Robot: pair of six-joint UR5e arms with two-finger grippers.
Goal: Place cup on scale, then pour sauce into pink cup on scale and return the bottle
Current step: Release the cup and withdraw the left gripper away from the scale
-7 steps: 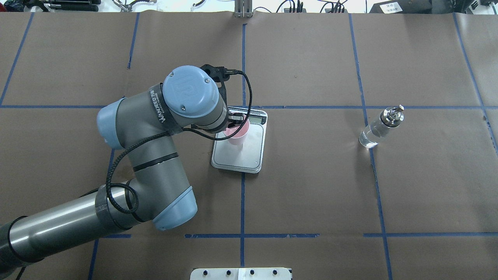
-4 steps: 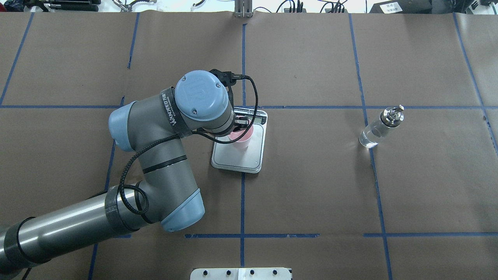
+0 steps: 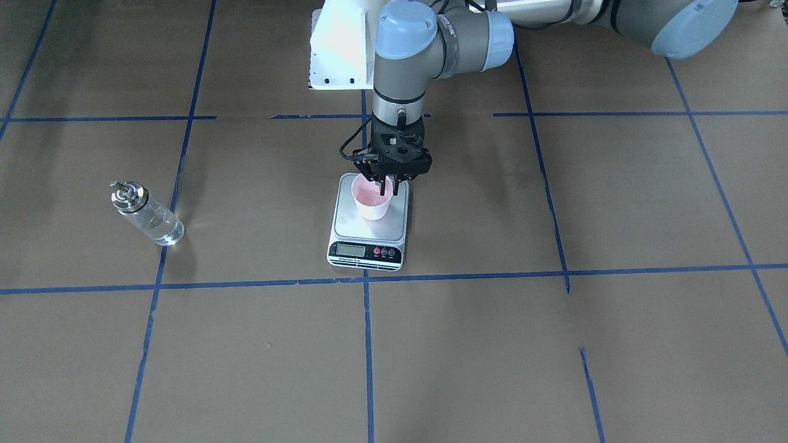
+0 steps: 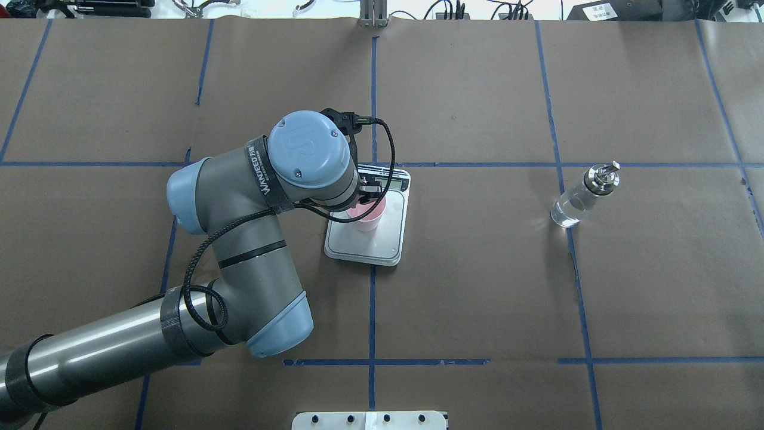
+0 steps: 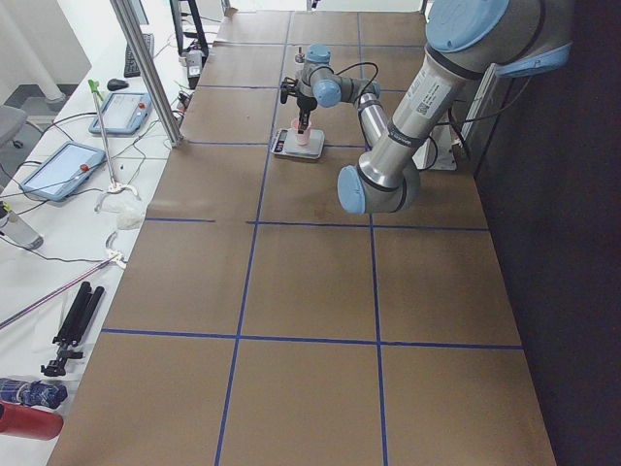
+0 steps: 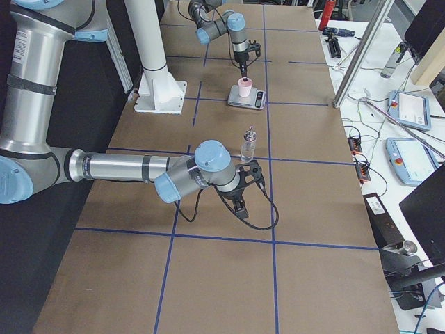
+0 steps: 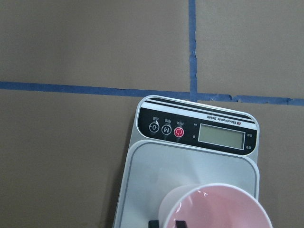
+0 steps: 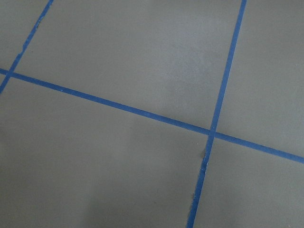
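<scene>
Your cup [image 3: 372,203] stands upright on the steel platform of the scale [image 3: 369,231], about mid-platform, with its pink inside open to the camera. The scale's black display strip faces away from the robot. It lies by a crossing of blue tape lines near the middle of the table [image 3: 554,338].

The left gripper [image 3: 381,186] comes straight down on the cup's rim, on the right side in the front view. Its claw is nearly closed but opening around that rim. In the left wrist view you can see one dark fingertip [image 7: 153,223] outside the cup wall and the other inside it.

From the overhead camera, the bottle [image 4: 578,200] stands well apart to the right of the scale. It is upright on a tape line with its metal spout cap on, and the clear sauce [image 3: 159,226] is visible through the glass.

The right gripper [image 6: 240,203] hangs high over bare paper just on the near side of the bottle in the right-end view. You cannot tell from these pictures how far its claw is open, since its wrist camera shows only table and tape.
</scene>
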